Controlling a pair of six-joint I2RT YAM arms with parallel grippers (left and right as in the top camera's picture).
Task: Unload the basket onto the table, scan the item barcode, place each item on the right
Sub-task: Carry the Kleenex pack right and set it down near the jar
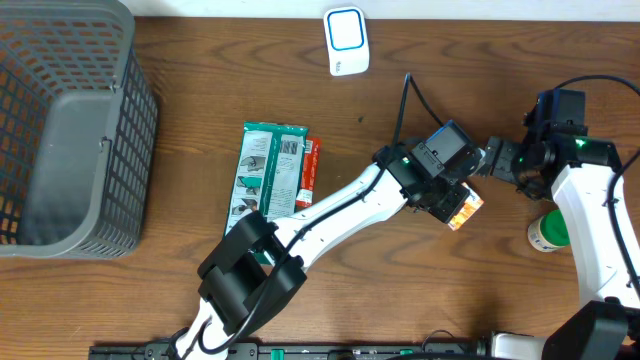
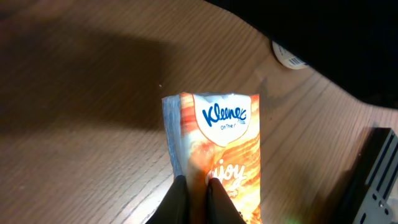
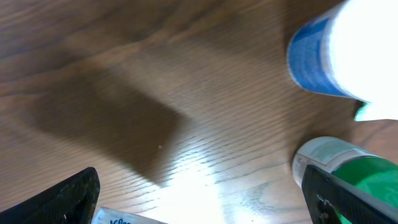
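Kleenex pack hangs over the worktop, pinched at one end by the left hand; so small a grip may let it twist or slip. Right hand is released nearby.

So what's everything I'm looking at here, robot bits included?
basket: one, grey, left end of the table
scanner: one, white and blue, far edge, middle
green packet: one, green, centre-left
red packet: one, red, against the green packet
tissue pack: one, orange, held right of centre
tub: one, green and white, right side
table: one, brown wood
left gripper: one, black, shut on the tissue pack
right gripper: one, black, open, near the tub
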